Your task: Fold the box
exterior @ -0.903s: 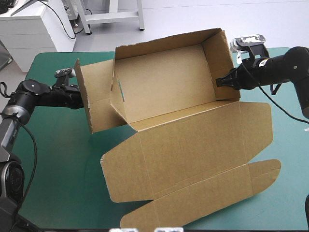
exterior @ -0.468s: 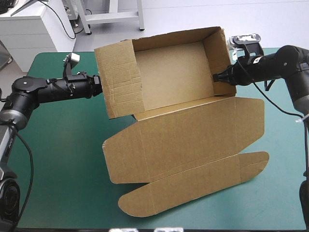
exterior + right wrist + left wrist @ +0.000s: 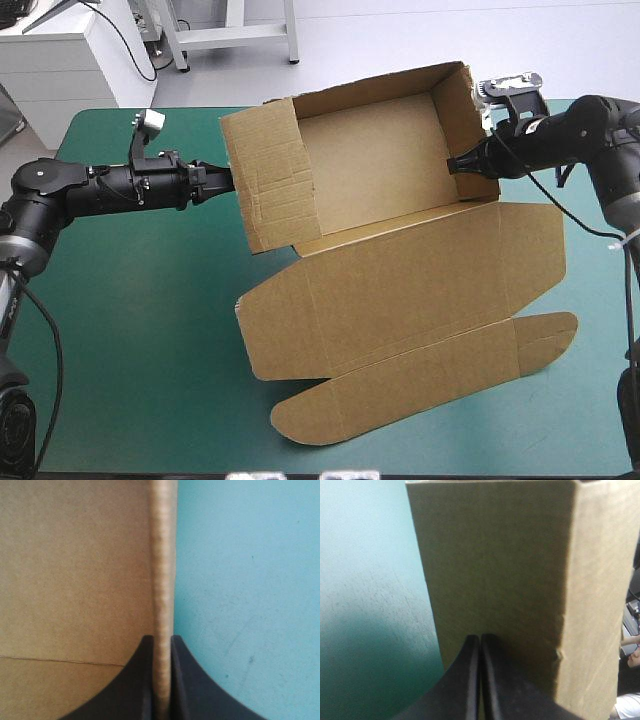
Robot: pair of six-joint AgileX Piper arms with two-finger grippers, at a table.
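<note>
The brown box (image 3: pixel 370 150) stands at the back middle of the table as an open tray with its walls raised. Its lid (image 3: pixel 400 290) lies flat toward the front. My left gripper (image 3: pixel 228 174) is shut, its tips against the outside of the box's left wall (image 3: pixel 265 180). In the left wrist view that wall (image 3: pixel 495 570) fills the space ahead of the left gripper (image 3: pixel 480 637). My right gripper (image 3: pixel 452 166) is shut on the box's right wall; in the right wrist view that wall's edge (image 3: pixel 162 555) runs between the right gripper's (image 3: pixel 162 639) fingers.
The lid's rounded tuck flap (image 3: pixel 400 405) reaches close to the table's front edge. Bare teal-green cover (image 3: pixel 130 320) lies at the left and front left, with a narrower strip (image 3: pixel 590 380) at the right.
Earlier the left wall hung splayed outward; now it stands up against the box's end. My left gripper has turned and pushed to the right, and the whole box has shifted slightly right.
</note>
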